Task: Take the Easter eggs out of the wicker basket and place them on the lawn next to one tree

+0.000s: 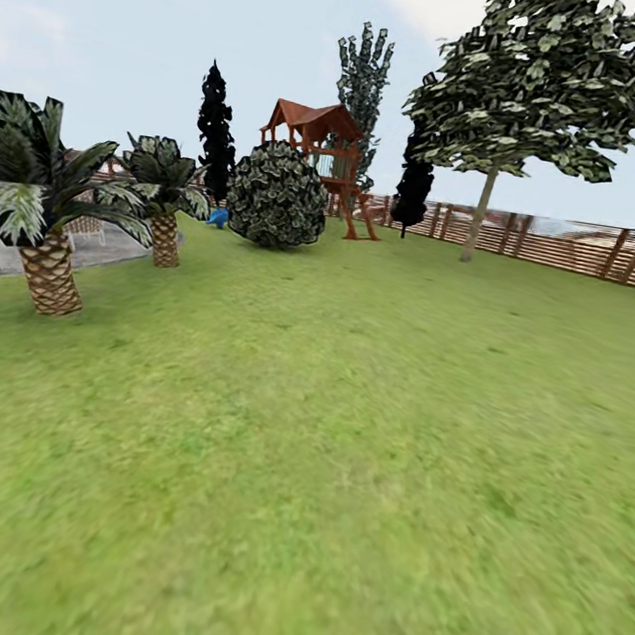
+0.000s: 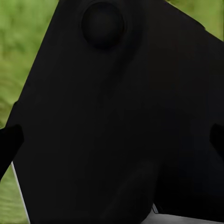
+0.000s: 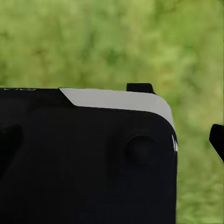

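The lawn (image 1: 340, 442) spreads wide and green ahead of me. A tree (image 1: 480, 219) with a bare, leaning trunk and blocky leaf clusters stands far off at the back right, before the fence. The Easter eggs and the wicker basket are out of view. In the left wrist view my left gripper (image 2: 112, 144) hangs open over a black part of the robot, its dark fingertips (image 2: 9, 140) at the picture's two sides, nothing between them. In the right wrist view my right gripper (image 3: 112, 144) is open too, one fingertip (image 3: 217, 140) over grass.
Two short palms (image 1: 49, 270) (image 1: 165, 236) stand at the left beside grey paving (image 1: 105, 247). A round bush (image 1: 277, 196), a wooden playhouse (image 1: 321, 146) and black cypress-like trees (image 1: 215, 132) are at the back. A wooden fence (image 1: 570, 247) bounds the far right.
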